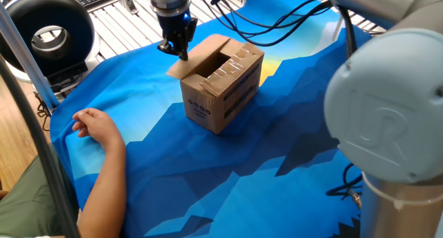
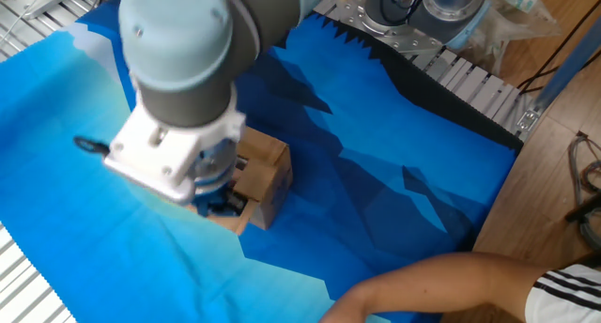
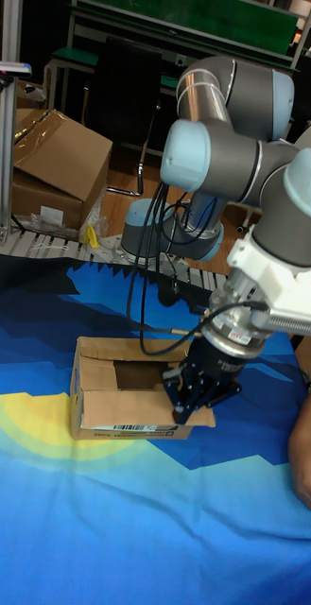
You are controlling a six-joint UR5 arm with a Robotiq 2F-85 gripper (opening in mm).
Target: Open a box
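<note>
Box: a small brown cardboard box (image 1: 223, 86) stands upright near the middle of the worktop (image 1: 208, 176), on the yellow patch of the blue printed cloth (image 1: 277, 148) that covers it; dark print shows on its sides and a barcode label on one long face in the tall fixed view.
Top: the opening shows dark inside; one long-side flap (image 1: 181, 67) is folded outward and lies roughly level.
Gripper: the gripper (image 1: 174, 50) points down at the outer edge of the folded-out long-side flap, its dark fingers (image 3: 195, 401) close together at the cardboard; whether they pinch the flap or only touch it, I cannot tell.
Arm: the grey arm reaches over the box and hides most of it in the other fixed view.
Person: a bare hand (image 1: 93, 124) rests loosely curled on the cloth, well apart from the box.
</note>
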